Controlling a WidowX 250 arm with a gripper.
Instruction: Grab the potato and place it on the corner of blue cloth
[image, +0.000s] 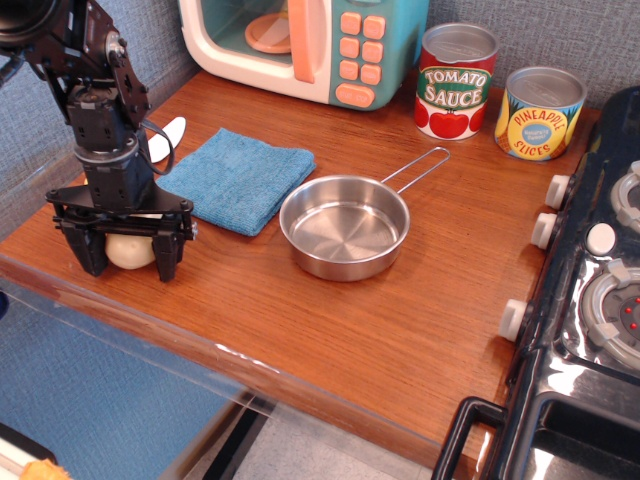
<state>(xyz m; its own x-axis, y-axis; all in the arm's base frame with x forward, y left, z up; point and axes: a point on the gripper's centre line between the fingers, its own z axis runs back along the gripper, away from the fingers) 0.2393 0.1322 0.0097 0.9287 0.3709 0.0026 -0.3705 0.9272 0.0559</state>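
My black pincer (128, 257) stands wide open astride the smooth pale beige potato (130, 250), gripping nothing, beside the folded blue terry cloth (240, 178) on the wooden table (400, 320).

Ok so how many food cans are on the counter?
2. The tomato sauce can stands right of the toy microwave; the pineapple slices can stands beside it, nearer the stove. None look hidden.

Two cans (457, 80); one pan (345, 227)
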